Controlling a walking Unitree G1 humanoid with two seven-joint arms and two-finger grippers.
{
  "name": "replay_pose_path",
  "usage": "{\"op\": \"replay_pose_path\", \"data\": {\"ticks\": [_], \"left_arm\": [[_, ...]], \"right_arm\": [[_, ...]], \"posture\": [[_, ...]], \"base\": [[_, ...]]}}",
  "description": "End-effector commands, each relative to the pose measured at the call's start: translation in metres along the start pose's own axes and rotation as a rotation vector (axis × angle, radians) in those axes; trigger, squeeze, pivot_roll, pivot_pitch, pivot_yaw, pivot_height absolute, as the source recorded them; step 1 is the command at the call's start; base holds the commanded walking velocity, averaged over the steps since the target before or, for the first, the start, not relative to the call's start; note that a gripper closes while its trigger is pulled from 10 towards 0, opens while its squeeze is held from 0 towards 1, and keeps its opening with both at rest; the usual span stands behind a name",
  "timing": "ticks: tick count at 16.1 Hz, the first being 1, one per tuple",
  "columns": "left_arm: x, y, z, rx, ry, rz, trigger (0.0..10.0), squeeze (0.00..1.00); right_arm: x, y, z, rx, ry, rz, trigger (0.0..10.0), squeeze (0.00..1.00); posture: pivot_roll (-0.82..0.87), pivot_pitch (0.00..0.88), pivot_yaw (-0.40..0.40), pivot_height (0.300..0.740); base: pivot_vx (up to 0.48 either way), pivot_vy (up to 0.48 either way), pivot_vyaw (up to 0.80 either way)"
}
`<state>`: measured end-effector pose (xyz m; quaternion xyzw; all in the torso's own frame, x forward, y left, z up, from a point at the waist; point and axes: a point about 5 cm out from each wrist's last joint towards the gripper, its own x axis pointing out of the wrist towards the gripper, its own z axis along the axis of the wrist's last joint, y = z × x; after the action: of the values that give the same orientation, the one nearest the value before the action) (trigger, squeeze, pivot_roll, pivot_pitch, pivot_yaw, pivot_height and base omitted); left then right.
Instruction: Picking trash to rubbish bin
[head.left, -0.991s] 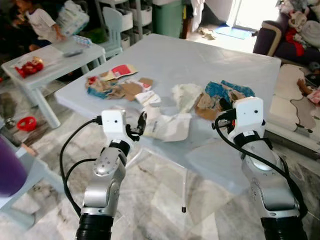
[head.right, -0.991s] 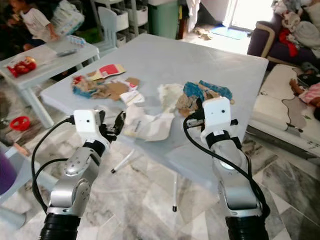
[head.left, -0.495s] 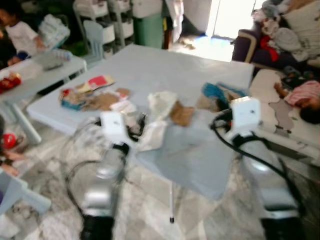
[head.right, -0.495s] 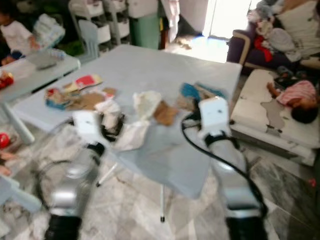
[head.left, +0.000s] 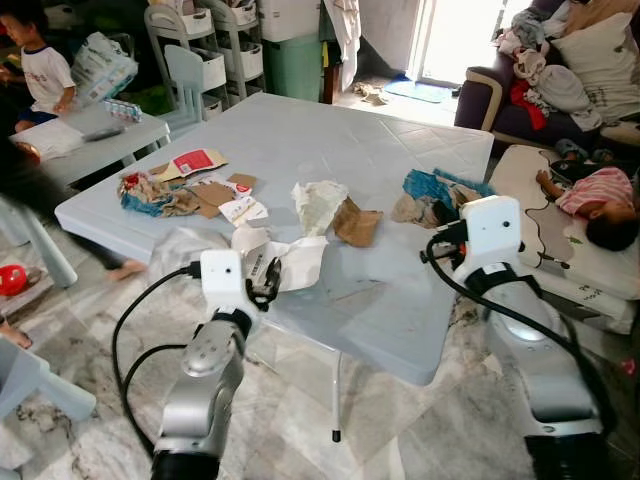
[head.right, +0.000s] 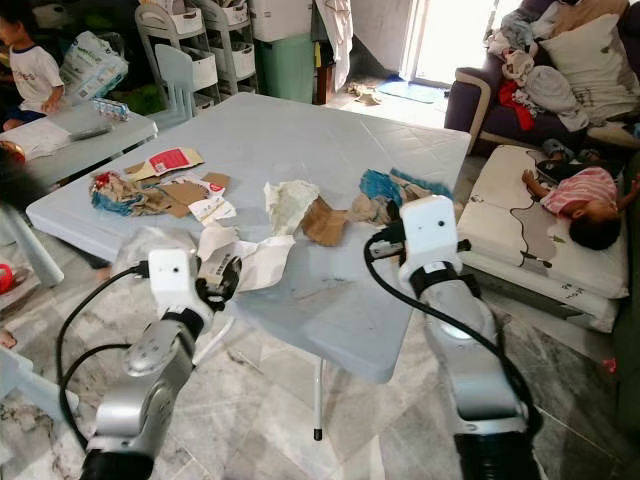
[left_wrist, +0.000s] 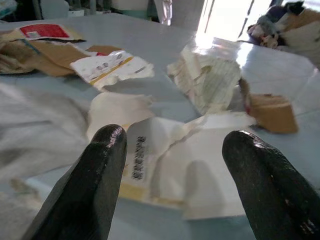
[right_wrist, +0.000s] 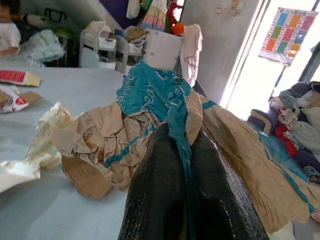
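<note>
Trash lies scattered on a pale blue table (head.left: 330, 130). My left gripper (left_wrist: 172, 137) is open at the near edge, its fingers either side of a torn white paper (head.left: 290, 262) without touching it. My right gripper (right_wrist: 177, 137) is shut on a strip of the crumpled teal and brown paper (right_wrist: 150, 95), which is held up above the right of the table (head.left: 432, 195). Between the two lie a crumpled cream paper (head.left: 318, 203) and a brown cardboard scrap (head.left: 357, 222).
A heap of cardboard and wrappers (head.left: 190, 190) sits at the table's left. A green bin (head.left: 295, 65) stands behind the table. A person (head.left: 45, 70) is at a small table on the left, and a blurred foot (head.left: 120, 270) shows near the table leg. Another person (head.left: 600, 200) lies on a mat at right.
The whole picture has shifted and sharpened after a blur, so the camera moved. The left gripper has moved down to its white paper; the right keeps about the same place against its paper.
</note>
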<state>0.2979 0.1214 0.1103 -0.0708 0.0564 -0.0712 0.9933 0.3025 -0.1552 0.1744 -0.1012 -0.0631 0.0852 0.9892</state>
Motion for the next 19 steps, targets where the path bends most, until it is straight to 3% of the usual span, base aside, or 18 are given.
{"op": "replay_pose_path", "data": {"ticks": [1,7,8,9,11,12,14,16,18,19], "left_arm": [[0.005,-0.004,0.005,-0.001,-0.008,-0.010,10.0,0.00],[0.017,-0.010,0.009,-0.001,-0.003,-0.021,10.0,0.00],[0.019,-0.015,0.006,-0.022,0.014,-0.041,10.0,0.00],[0.025,-0.035,-0.003,-0.020,0.074,-0.144,10.0,0.00],[0.030,-0.054,-0.012,0.035,0.126,-0.245,10.0,0.00],[0.033,-0.067,-0.016,0.103,0.144,-0.319,10.0,0.00],[0.037,-0.080,-0.018,0.190,0.149,-0.364,10.0,0.00],[0.040,-0.082,-0.017,0.251,0.141,-0.371,10.0,0.00],[0.040,-0.077,-0.016,0.296,0.131,-0.356,10.0,0.00],[0.039,-0.070,-0.016,0.358,0.129,-0.332,10.0,0.00]], "right_arm": [[-0.003,-0.007,0.005,-0.001,-0.010,-0.019,0.0,0.00],[-0.011,-0.015,0.004,-0.009,0.009,-0.032,0.0,0.00],[-0.011,-0.015,0.004,-0.010,0.016,-0.038,0.0,0.00],[-0.013,-0.018,0.004,-0.026,0.022,-0.055,0.0,0.00],[-0.016,-0.024,0.009,-0.046,0.016,-0.080,0.0,0.00],[-0.017,-0.028,0.013,-0.053,0.007,-0.089,0.0,0.00],[-0.017,-0.033,0.014,-0.065,0.008,-0.102,0.0,0.00],[-0.015,-0.031,0.016,-0.061,0.008,-0.101,0.0,0.00],[-0.015,-0.029,0.016,-0.051,0.008,-0.097,0.0,0.00],[-0.015,-0.026,0.016,-0.038,0.009,-0.090,0.0,0.00]], "posture": [[-0.07,0.000,-0.038,0.740],[-0.08,0.000,-0.039,0.740],[-0.09,0.000,-0.041,0.740],[-0.11,0.000,-0.046,0.740],[-0.14,0.005,-0.051,0.740],[-0.14,0.010,-0.055,0.740],[-0.15,0.014,-0.056,0.740],[-0.14,0.016,-0.054,0.740],[-0.13,0.015,-0.052,0.740],[-0.12,0.012,-0.052,0.740]], "base": [[0.000,0.000,0.00],[0.000,0.000,0.00],[0.000,0.000,0.00],[0.000,0.000,0.00],[0.000,0.000,0.00],[0.000,0.000,0.00],[0.000,0.000,0.00],[0.000,0.000,0.00],[0.000,0.000,0.00],[0.000,0.000,0.00]]}}
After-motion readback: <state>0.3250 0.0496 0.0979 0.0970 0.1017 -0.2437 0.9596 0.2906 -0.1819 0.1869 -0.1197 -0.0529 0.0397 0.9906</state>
